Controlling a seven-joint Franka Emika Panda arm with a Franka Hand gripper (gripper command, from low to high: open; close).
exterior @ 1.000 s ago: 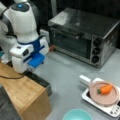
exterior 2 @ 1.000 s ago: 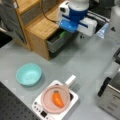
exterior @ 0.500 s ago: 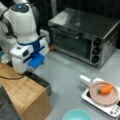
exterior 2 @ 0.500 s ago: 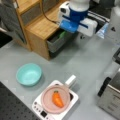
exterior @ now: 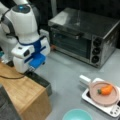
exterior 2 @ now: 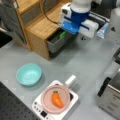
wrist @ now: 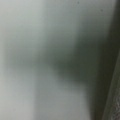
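Drawer of the wooden cabinet is pulled open, and that's where my gripper is: lowered over its open top, fingers hidden below my blue-and-white wrist housing. Can't tell whether they're spread or clamped. In a front view the same drawer juts out from the cabinet's side just under my hand, dark inside.

Something green sits in the drawer right at my hand; can't make out what it is or whether I'm touching it.

Wrist view is just a grey blur with a dark band at its right edge, nothing usable.

Other containers:
- Teal bowl on the grey table, toward a front view's bottom left, well apart from the drawer. Looks empty. Its rim also shows in a front view.
- Pink pan on a small white cooktop, white handle pointing up-right. Carrot lies in the pan, seen in both front views.
- Toaster oven behind, door closed, contents not visible.
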